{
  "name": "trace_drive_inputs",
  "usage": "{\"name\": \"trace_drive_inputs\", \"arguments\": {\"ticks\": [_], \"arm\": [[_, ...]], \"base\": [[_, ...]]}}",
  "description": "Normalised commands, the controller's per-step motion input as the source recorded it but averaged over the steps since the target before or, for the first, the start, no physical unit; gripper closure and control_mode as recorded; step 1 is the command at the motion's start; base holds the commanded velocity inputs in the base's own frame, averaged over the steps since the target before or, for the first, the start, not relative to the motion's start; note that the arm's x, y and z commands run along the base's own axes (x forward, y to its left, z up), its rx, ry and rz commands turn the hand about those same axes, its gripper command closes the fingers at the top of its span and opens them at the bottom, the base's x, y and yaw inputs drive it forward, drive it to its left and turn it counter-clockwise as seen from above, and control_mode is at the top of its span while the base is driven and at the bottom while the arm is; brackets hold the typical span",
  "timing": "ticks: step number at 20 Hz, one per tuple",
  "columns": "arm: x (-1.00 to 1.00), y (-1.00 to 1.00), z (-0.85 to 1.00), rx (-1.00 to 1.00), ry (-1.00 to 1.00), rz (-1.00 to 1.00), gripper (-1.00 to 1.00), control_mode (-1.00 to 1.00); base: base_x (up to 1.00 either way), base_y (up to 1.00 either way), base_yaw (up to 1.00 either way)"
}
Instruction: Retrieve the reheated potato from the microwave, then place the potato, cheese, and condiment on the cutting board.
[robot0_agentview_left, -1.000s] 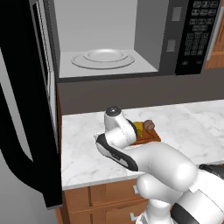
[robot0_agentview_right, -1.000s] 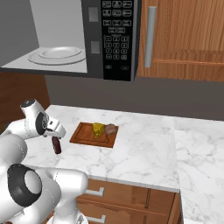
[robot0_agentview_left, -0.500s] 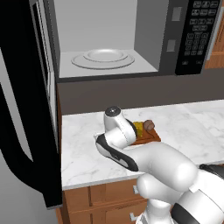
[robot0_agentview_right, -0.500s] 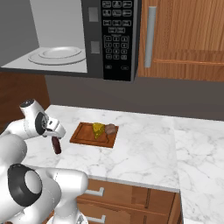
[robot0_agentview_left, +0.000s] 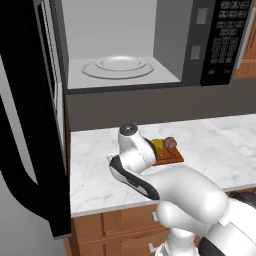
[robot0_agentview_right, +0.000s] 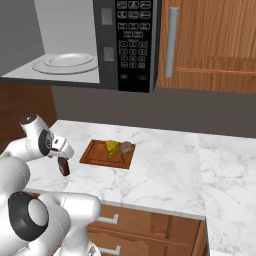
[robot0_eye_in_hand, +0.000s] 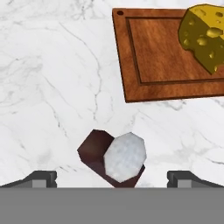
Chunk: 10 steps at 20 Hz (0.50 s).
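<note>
The condiment (robot0_eye_in_hand: 114, 160), a dark bottle with a pale cap, stands on the marble counter a little off the cutting board (robot0_eye_in_hand: 162, 52). My gripper (robot0_eye_in_hand: 113, 177) hangs right over it, open, one fingertip on each side of the bottle and clear of it. On the board lie the yellow cheese (robot0_eye_in_hand: 202, 36) and the brown potato (robot0_agentview_right: 126, 147), side by side. From the right base view the bottle (robot0_agentview_right: 63, 166) sits left of the board (robot0_agentview_right: 95, 152), under my hand. The microwave (robot0_agentview_right: 132, 45) stands open above, an empty plate on its glass turntable (robot0_agentview_right: 65, 62).
The microwave's black door (robot0_agentview_left: 30, 125) is swung wide open at the left, reaching down past the counter's edge. Wooden wall cabinets (robot0_agentview_right: 210, 45) hang to the right of the microwave. Marble counter (robot0_agentview_right: 165, 170) stretches right of the board.
</note>
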Motion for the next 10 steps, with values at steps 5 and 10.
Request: {"name": "trace_drive_inputs", "arguments": {"ticks": [5,10], "arm": [[-0.07,0.0,-0.06,0.0,-0.05,0.0,-1.0,-1.0],[0.0,-0.01,-0.08,0.01,-0.04,0.01,-1.0,-1.0]], "base": [[0.0,0.0,0.0],[0.0,0.0,0.0]]}}
